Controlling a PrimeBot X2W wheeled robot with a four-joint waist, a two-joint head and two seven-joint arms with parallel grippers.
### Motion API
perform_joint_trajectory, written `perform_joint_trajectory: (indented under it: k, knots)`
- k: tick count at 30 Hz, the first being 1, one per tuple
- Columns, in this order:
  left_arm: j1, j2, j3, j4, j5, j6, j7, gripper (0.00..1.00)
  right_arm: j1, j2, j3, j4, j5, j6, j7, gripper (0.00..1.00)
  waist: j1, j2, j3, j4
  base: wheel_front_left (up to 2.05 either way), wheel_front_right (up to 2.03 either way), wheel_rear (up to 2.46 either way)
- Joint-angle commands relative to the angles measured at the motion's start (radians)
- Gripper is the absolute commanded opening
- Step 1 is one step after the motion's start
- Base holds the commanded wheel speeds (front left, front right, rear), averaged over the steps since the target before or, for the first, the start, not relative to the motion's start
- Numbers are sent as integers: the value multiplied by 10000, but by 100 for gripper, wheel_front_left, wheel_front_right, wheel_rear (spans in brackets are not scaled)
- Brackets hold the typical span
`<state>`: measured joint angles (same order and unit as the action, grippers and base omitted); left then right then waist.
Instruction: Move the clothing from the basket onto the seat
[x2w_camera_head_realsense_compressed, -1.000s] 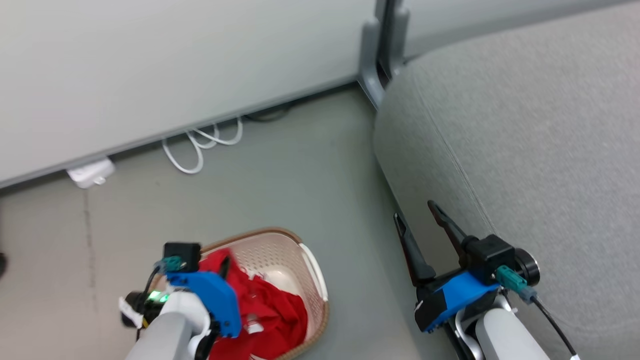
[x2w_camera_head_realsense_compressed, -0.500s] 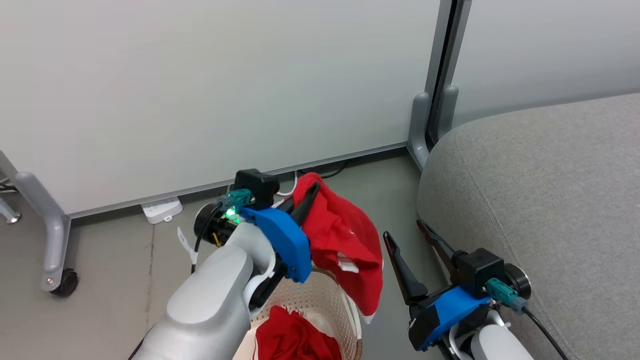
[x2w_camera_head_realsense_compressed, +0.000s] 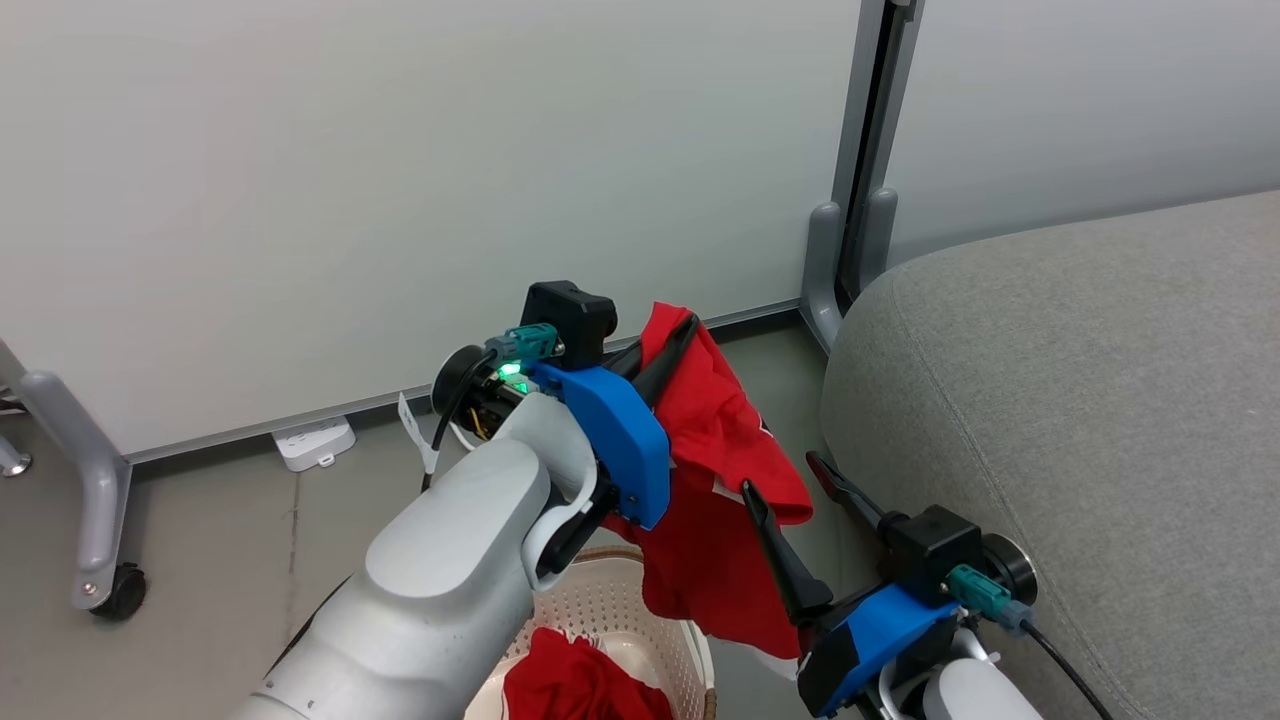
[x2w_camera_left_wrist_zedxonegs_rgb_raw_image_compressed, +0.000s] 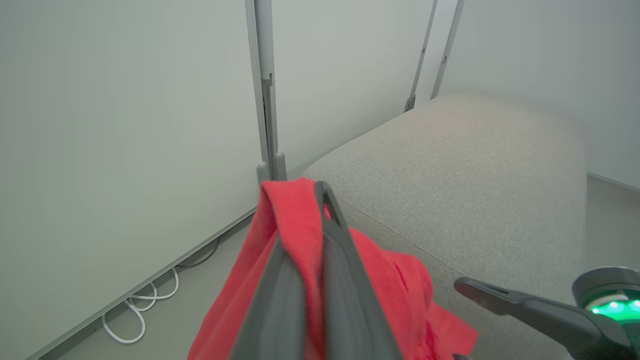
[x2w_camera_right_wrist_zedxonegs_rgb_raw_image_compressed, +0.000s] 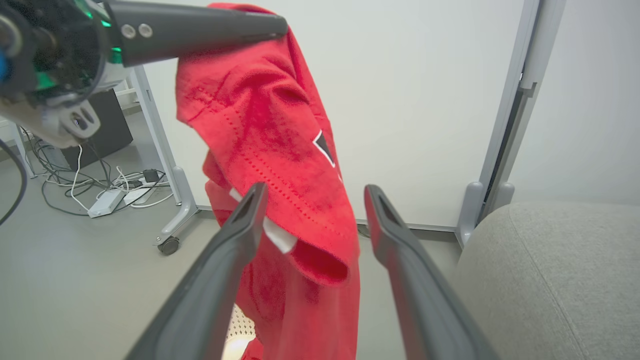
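Note:
My left gripper (x2w_camera_head_realsense_compressed: 672, 332) is shut on one piece of red clothing (x2w_camera_head_realsense_compressed: 722, 500), which hangs from its fingertips above the basket (x2w_camera_head_realsense_compressed: 640, 610) and just left of the seat (x2w_camera_head_realsense_compressed: 1080, 400). A second piece of red clothing (x2w_camera_head_realsense_compressed: 570, 685) lies inside the basket. In the left wrist view the left gripper (x2w_camera_left_wrist_zedxonegs_rgb_raw_image_compressed: 306, 197) pinches the red fabric (x2w_camera_left_wrist_zedxonegs_rgb_raw_image_compressed: 395, 280), with the grey seat (x2w_camera_left_wrist_zedxonegs_rgb_raw_image_compressed: 475, 175) ahead. My right gripper (x2w_camera_head_realsense_compressed: 780, 472) stands open beside the seat's edge. In the right wrist view the right gripper (x2w_camera_right_wrist_zedxonegs_rgb_raw_image_compressed: 316, 192) frames the hanging clothing (x2w_camera_right_wrist_zedxonegs_rgb_raw_image_compressed: 270, 125) without gripping it.
A pale partition wall stands behind, with a grey upright post (x2w_camera_head_realsense_compressed: 860, 200) at the seat's corner. A wheeled frame leg (x2w_camera_head_realsense_compressed: 100, 540) is at the left. A white power strip (x2w_camera_head_realsense_compressed: 312, 443) and cables (x2w_camera_right_wrist_zedxonegs_rgb_raw_image_compressed: 100, 185) lie on the grey floor.
The left gripper has lifted one red garment out of the basket, up and toward the seat. The head camera tilted upward. The right gripper stayed open.

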<state>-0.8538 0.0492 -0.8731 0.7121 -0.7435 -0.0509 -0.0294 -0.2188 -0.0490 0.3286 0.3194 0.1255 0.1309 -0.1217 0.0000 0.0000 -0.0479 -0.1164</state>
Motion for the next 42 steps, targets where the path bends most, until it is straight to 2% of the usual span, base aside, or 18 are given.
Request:
perform_joint_trajectory:
  k: [1, 11, 22, 35, 42]
  knots:
    - [-116, 24, -95, 88, -111, 60, -93, 0, 178, -24, 70, -20, 59, -3, 43, 100, 0, 0, 2, -49, 0, 0, 0]
    - [-270, 24, -784, 328, -816, 160, -316, 0, -313, -24, 409, 277, -139, -3, 426, 100, 0, 0, 10, -68, 0, 0, 0]
    - [-464, 25, -1538, 203, -1502, 218, -502, 0, -1530, -22, 926, 1521, -207, -3, 1378, 100, 0, 0, 94, 171, 0, 0, 0]
    - [-639, 23, -2352, 66, -2192, 284, -588, 0, -2842, -22, 1238, 2950, 306, -3, 1310, 100, 0, 0, 92, 480, 0, 0, 0]
    - [-771, 23, -2812, 93, -2476, 308, -632, 0, -3326, -21, 1331, 3566, 210, -3, 1170, 100, 0, 0, 62, 564, 0, 0, 0]
